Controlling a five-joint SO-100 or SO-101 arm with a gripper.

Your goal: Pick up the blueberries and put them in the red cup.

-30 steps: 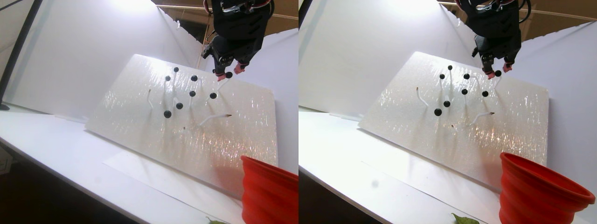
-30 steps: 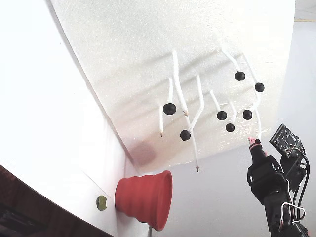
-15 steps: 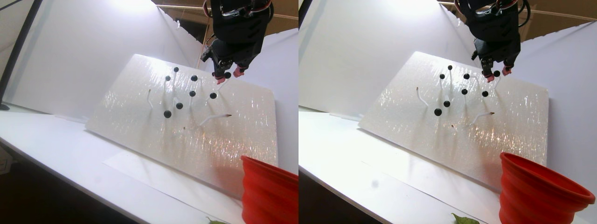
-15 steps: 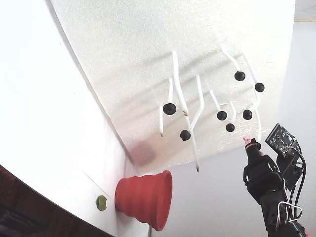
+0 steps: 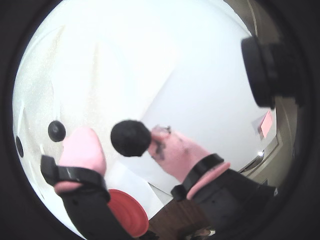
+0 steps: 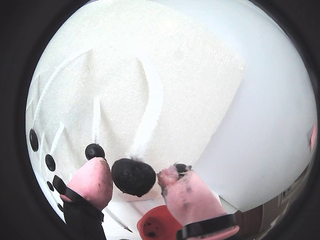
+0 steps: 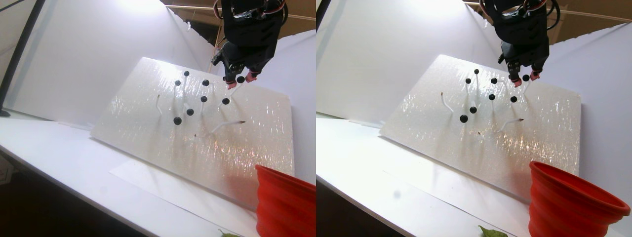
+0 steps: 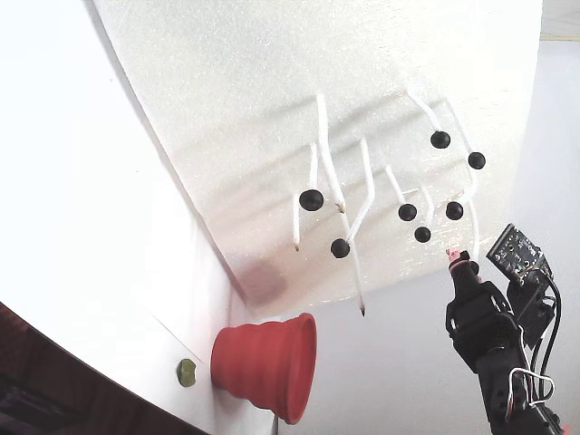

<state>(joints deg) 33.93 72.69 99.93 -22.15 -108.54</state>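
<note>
Pink-padded fingers [image 6: 92, 180] of the gripper [image 6: 134, 179] flank one black berry [image 6: 133, 176] at the tip of a white stem [image 6: 150, 107]; in both wrist views the jaws stand narrow about the berry, the right-hand pad touching or all but touching it, a slight gap on the other side. The stem runs back into a white foam board [image 7: 197, 133] that leans against the white backdrop. Other berries [image 8: 312, 200] remain on their stems, clustered over the board's middle; several stems [image 7: 228, 123] end bare. In the fixed view the gripper [image 8: 460, 264] sits at the board's lower right edge, just beside the nearest berries. The stereo pair view shows the black arm [image 7: 252, 29] reaching down from above to the board's upper part. The red cup [image 7: 572, 202] stands on the white table [image 7: 74, 153] near the board's lower corner, well apart from the gripper, with a green leaf [image 7: 491, 232] just beside its base.
</note>
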